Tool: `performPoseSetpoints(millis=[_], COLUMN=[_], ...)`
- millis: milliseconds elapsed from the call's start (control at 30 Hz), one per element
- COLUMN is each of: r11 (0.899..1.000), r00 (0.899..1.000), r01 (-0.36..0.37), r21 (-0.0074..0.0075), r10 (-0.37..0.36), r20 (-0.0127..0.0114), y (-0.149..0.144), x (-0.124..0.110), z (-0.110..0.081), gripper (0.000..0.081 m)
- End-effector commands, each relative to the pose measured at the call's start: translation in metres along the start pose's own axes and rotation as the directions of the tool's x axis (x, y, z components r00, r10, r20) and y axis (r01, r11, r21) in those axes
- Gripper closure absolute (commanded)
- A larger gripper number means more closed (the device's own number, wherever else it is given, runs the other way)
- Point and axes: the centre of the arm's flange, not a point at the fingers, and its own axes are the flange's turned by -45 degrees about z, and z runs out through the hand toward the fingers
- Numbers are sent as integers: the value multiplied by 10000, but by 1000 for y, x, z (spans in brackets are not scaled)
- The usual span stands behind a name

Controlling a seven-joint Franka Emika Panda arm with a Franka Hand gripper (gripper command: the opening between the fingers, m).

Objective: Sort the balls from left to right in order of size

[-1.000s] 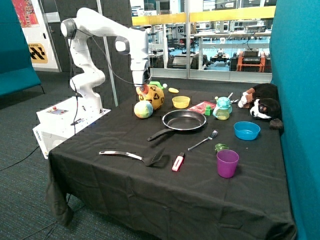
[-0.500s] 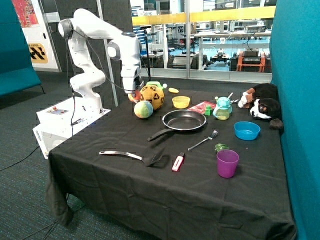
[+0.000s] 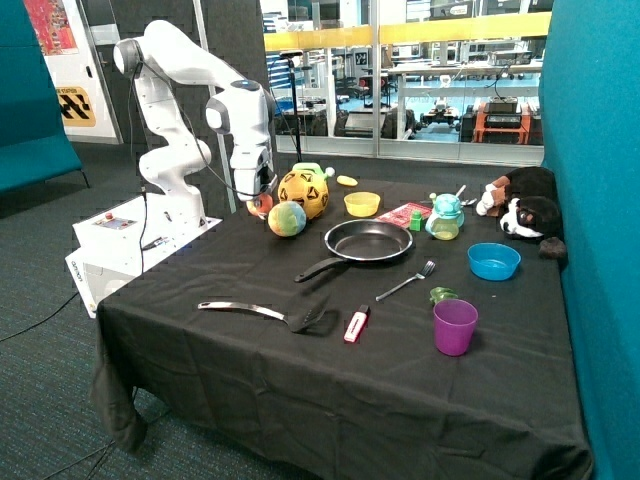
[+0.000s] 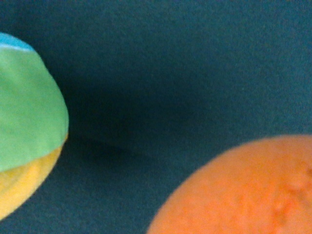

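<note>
glossy white arm (image 3: pixel 190 70) with rounded grey joint caps, black cable.

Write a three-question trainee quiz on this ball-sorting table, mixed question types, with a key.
1. True or false: the small orange ball lies in the frying pan.
2. Which ball sits nearest the orange ball? A) the multicoloured ball B) the yellow and black ball
3. Fill in: the gripper is at the ____ ball, near the table edge beside the robot's base.

Key: 1 false; it is at the gripper, apart from the pan. 2 A. 3 orange.
</note>
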Motion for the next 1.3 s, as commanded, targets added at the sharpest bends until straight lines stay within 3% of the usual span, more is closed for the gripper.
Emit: performPoseSetpoints(millis=[0, 500, 1267], r11=[10000, 9997, 9990], r00=[10000, 9997, 9990], r01=[14, 238, 452], r21=[-3, -3, -3], r10=[-14, -238, -452], r20=[6, 6, 7], y=[1, -3, -16], x=[-9, -19, -25], z=[21, 51, 80], gripper=[808, 808, 808])
